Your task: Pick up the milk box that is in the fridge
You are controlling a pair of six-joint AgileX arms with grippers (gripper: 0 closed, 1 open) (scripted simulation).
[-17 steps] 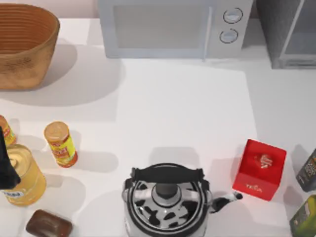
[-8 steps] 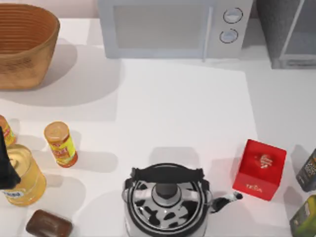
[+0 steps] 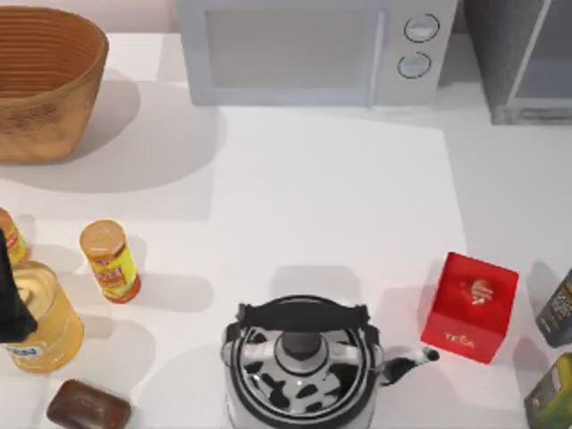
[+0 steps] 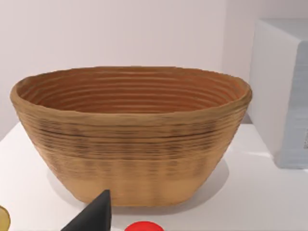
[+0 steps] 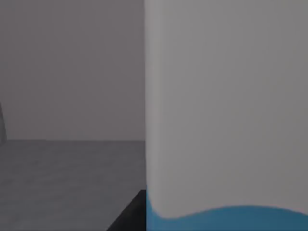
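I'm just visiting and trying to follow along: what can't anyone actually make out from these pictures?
- Milk box, right wrist view: so close that its top and base are cut off by the picture's edges.
- Fridge, top view: cut off at the corner; its inside cannot be made out.
- Left gripper, left wrist view: one dark tip at the edge; open or shut cannot be told.
- Two boxes at the top view's right edge: cut off.

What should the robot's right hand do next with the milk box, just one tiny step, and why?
Probably shut the right gripper gently on the milk box. The right wrist view is right up against its white top and blue body, with grey fridge walls around it and a dark finger beside it, so it seems within grasp.
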